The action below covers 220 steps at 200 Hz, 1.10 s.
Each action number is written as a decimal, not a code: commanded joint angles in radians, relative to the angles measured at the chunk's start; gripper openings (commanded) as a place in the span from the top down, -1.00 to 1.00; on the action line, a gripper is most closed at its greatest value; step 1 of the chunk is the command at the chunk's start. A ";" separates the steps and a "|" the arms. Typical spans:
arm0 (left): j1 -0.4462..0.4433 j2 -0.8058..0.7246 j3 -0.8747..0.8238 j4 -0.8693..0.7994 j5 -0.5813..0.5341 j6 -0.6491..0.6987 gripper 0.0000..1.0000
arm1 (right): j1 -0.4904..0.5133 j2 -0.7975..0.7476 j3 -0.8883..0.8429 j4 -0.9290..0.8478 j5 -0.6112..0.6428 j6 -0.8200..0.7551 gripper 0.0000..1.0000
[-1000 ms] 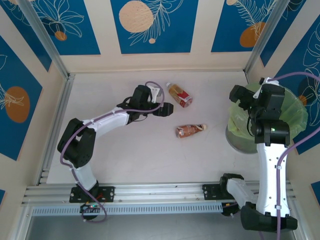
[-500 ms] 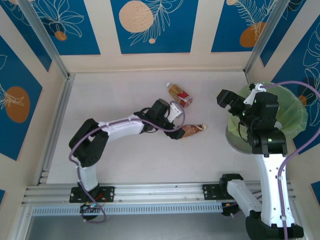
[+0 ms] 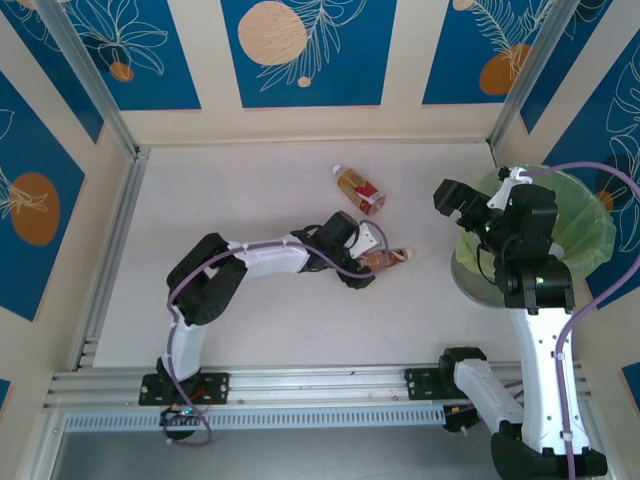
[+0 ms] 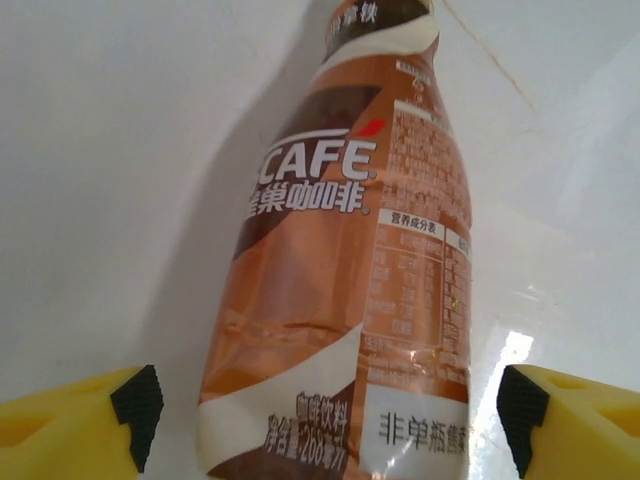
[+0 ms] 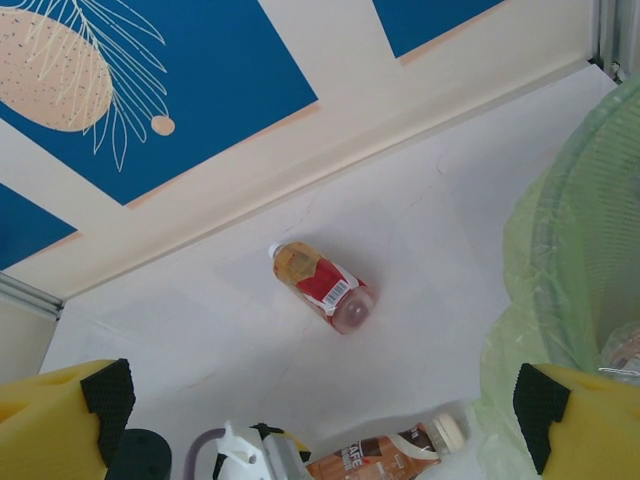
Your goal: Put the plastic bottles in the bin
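A brown-labelled coffee bottle (image 3: 386, 260) (image 4: 340, 290) (image 5: 385, 458) lies on its side on the white table, cap toward the bin. My left gripper (image 3: 360, 267) (image 4: 328, 410) is open, its yellow fingers (image 4: 70, 430) standing wide on either side of the bottle's base without touching it. A red-labelled bottle (image 3: 359, 190) (image 5: 322, 286) lies farther back, apart from both grippers. The grey bin (image 3: 470, 280) with its light-green bag (image 3: 585, 225) (image 5: 560, 250) stands at the right. My right gripper (image 3: 455, 200) (image 5: 322, 400) hangs open and empty above the bin's left rim.
Blue-and-cream patterned walls (image 3: 300, 50) enclose the table on three sides, with metal rails (image 3: 110, 250) at the left and front. Something clear lies inside the bag (image 5: 625, 350). The left arm's cable (image 3: 300, 255) loops over the table middle.
The left gripper has travelled right from beside the red-labelled bottle to straddle the brown bottle's base. The right gripper shifted slightly left off the bin, then held still.
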 commanded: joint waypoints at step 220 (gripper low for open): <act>-0.006 -0.136 -0.039 0.204 0.062 -0.204 0.02 | 0.075 0.068 -0.147 0.101 -0.205 0.206 -0.99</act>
